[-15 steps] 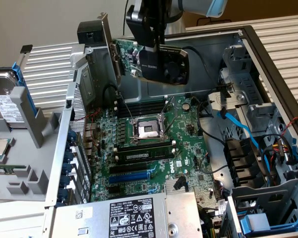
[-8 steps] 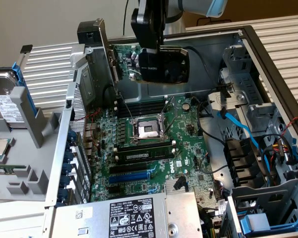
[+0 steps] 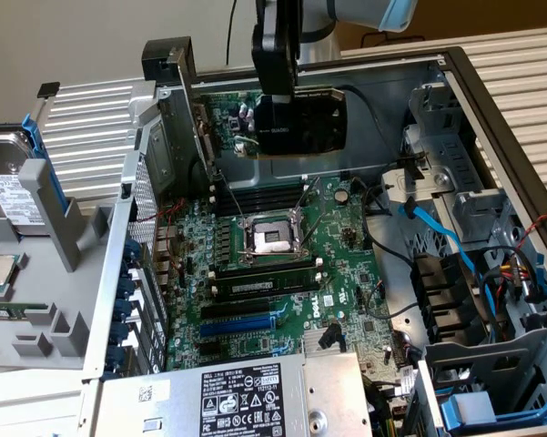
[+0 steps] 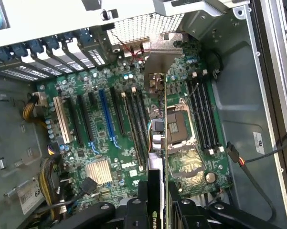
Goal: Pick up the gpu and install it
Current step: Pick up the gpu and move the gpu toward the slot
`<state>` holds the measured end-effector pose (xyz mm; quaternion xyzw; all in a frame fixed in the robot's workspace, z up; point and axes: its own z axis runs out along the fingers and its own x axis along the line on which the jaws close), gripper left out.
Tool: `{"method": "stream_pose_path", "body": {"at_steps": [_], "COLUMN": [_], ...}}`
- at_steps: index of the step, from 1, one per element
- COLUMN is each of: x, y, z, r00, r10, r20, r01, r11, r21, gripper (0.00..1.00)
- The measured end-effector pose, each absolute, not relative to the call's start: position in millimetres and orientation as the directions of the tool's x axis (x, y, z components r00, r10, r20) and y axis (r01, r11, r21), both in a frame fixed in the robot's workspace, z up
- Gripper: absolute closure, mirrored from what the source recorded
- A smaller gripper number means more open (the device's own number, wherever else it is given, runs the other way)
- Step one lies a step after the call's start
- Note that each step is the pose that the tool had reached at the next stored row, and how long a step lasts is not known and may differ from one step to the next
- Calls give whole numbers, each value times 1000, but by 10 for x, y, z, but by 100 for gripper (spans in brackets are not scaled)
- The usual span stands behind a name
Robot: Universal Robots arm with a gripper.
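Black shroud on one face, green circuit board on the other: gripping the small rectangular gpu [image 3: 323, 123] by its upper edge, the fingers of the dark two-finger gripper [image 3: 278, 137] clamping it from both sides. Hanging it in the air inside the open grey metal computer case [image 3: 391, 82], well above the large green motherboard [image 3: 282, 273] and beyond the square silver processor socket [image 3: 268, 238], touching nothing. Looking down along its thin edge in the wrist view, towards its silver metal end bracket [image 4: 163, 55]. Leaving the long blue expansion slot [image 4: 106, 114] bare among the black ones. Judging it light and stiff yet fragile: pinching shroud and board together near the top edge, sparing the small components, guarding against twisting or knocking.
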<state>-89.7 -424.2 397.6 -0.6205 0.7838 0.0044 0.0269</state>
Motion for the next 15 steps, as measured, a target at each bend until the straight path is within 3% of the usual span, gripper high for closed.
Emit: {"method": "stream_pose_path", "body": {"at_steps": [15], "x": [-758], "y": [-4242], "z": [3844], "r00": [-88], "r10": [-994], "r20": [-58], "r01": [-996], "r11": [88], "r21": [-5], "gripper": [73]}}
